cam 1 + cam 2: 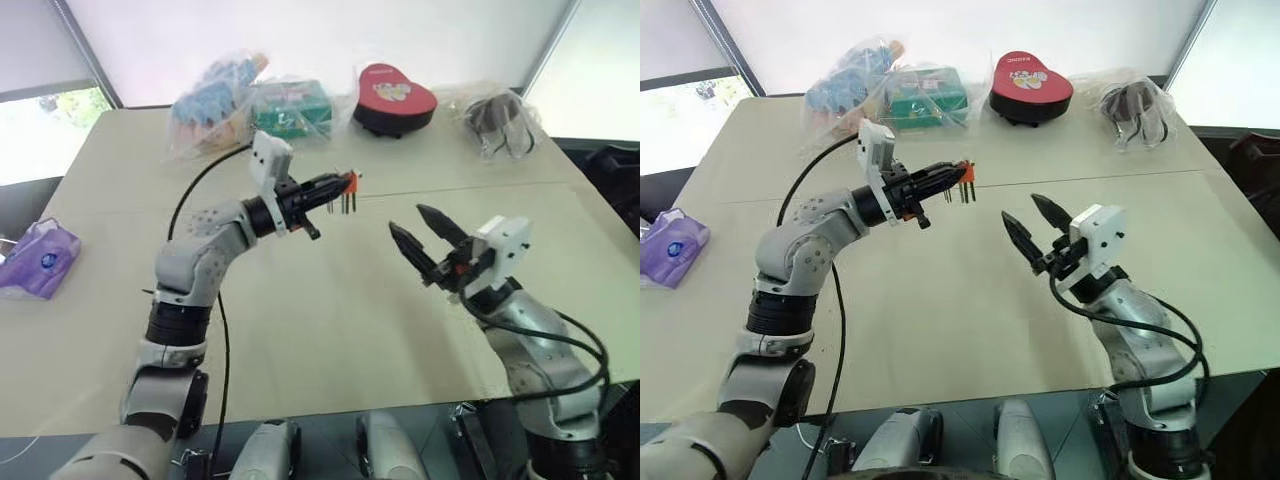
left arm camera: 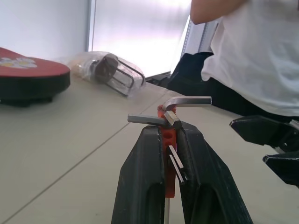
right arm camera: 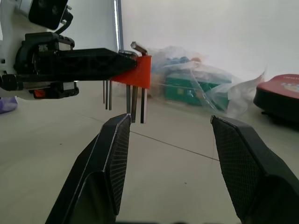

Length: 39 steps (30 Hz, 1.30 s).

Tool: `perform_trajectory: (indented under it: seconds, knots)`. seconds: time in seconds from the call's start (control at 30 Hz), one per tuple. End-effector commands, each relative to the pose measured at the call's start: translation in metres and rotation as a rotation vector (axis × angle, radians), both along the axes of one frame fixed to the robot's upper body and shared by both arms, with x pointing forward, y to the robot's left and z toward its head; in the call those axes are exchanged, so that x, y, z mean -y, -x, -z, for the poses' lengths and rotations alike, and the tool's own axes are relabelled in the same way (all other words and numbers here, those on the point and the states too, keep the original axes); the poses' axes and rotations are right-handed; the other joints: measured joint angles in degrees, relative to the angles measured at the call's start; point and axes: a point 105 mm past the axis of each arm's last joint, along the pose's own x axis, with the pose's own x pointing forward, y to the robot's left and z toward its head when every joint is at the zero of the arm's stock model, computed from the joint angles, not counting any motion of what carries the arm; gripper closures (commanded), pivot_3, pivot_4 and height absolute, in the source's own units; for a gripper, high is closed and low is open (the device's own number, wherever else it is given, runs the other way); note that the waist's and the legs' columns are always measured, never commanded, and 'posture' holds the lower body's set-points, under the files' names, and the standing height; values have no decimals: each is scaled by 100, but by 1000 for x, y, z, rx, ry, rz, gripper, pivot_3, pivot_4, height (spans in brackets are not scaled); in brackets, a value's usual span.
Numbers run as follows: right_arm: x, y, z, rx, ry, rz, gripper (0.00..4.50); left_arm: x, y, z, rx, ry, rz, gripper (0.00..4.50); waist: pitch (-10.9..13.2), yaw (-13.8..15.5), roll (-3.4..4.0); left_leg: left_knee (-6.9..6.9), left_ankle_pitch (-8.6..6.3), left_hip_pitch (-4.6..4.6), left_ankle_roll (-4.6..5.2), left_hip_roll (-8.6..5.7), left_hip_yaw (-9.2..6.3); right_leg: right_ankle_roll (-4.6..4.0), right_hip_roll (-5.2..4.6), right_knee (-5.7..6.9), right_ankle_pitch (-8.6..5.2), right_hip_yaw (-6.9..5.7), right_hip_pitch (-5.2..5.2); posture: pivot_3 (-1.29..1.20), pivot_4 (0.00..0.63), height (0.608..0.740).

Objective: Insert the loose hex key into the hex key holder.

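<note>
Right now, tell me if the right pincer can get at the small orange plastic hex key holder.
Probably yes. The right pincer stands open and empty, pointing toward the small orange plastic hex key holder, which the left pincer grips above the beige table. Nothing lies between them; only the left fingers cover the holder's sides.

Beige table (image 1: 300, 330) w/ a seam across its middle. Far edge, robot's left to right: clear bag of blue/orange stuff (image 1: 213, 100), touching bagged green box (image 1: 292, 108), then red heart-shaped box (image 1: 394, 98), then bag w/ dark items (image 1: 497, 120). Purple bag (image 1: 38, 258) at far left edge. Person in white shirt (image 2: 252, 46) beyond table.
</note>
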Motion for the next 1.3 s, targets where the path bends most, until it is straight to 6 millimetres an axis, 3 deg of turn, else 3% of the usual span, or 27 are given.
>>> perform_trajectory:
  seconds: [0.03,0.17,0.37,0.63,0.67,0.73,0.9,0.93,1.03,1.17,1.3]
  knots:
    - [14,3,-24,71,0,44,1698,20,4,11,-99,48,74,4427,0,15,-2,1,0,0,1,0,-2,0,0,-2,0,-1,3,0,150,740]
    - [26,-1,-31,85,1,98,1698,46,2,42,-314,89,123,4427,0,11,-2,2,0,0,1,0,-1,0,0,-1,0,-1,3,0,150,740]
    - [31,-2,-33,96,11,137,1698,68,1,80,-580,84,142,4427,1,-5,-3,2,0,2,1,0,0,0,1,0,0,-1,3,0,150,740]
    - [27,1,-29,96,11,153,1698,58,-1,112,-670,5,87,4427,0,3,-3,1,0,2,0,1,0,0,1,1,0,-1,2,0,150,740]
    - [27,0,-28,96,14,154,1641,55,0,114,-638,-27,83,3572,0,1,-3,1,0,2,0,1,0,0,1,1,0,0,1,0,150,740]
    - [26,-1,-28,96,18,153,1641,50,1,115,-588,-68,81,2903,0,0,-2,0,0,2,0,1,0,0,1,1,0,0,1,0,150,740]
    - [23,-3,-21,58,82,111,1641,31,-1,100,-269,-225,47,271,-1,3,-1,1,1,2,-1,1,1,0,0,0,0,1,1,0,150,740]
    - [23,-3,-16,26,118,92,1641,27,-1,95,-199,-252,42,47,-1,6,-1,1,1,2,-2,1,1,0,0,0,0,1,1,0,150,740]
    - [26,0,-1,-43,222,41,1641,18,-3,81,-57,-299,27,47,-1,29,-1,1,1,2,-1,0,1,0,-1,-3,0,1,3,0,150,740]
    - [53,7,28,-248,500,-26,1641,-10,-3,50,104,-362,22,47,1,87,-3,2,-1,-1,2,0,6,0,-3,-8,0,1,4,0,150,740]
    - [73,15,31,-345,654,-82,1641,-33,9,37,132,-392,80,47,1,96,-3,2,-17,2,31,3,8,-1,0,-9,0,0,5,0,150,740]
